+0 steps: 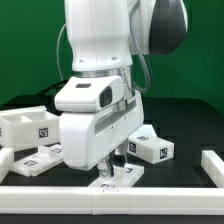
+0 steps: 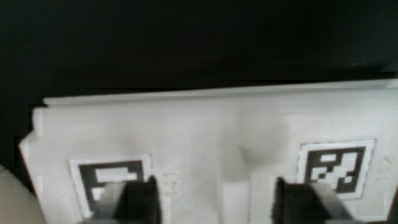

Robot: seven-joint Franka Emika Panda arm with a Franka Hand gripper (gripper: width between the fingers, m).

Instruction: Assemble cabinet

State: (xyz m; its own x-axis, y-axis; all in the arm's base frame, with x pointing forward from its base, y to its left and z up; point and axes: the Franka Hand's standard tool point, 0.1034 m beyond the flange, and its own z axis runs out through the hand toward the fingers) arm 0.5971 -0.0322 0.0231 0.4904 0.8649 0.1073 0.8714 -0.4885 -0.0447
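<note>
A small flat white cabinet piece (image 1: pixel 113 180) with two tags lies at the table's front, directly under my gripper (image 1: pixel 113 166). In the wrist view this piece (image 2: pixel 214 120) fills the lower half of the picture, with a tag on each side of its middle. My gripper (image 2: pixel 215 200) is about half open and closing. Its dark fingers (image 2: pixel 128 200) stand low over the piece, each in front of a tag. I cannot tell whether they touch it. The boxy cabinet body (image 1: pixel 28 125) stands at the exterior view's left.
Another tagged white piece (image 1: pixel 152 147) lies right of the gripper, and one (image 1: pixel 35 160) lies at front left. A white bar (image 1: pixel 212 163) lies at the far right. A white rail (image 1: pixel 60 196) runs along the front edge.
</note>
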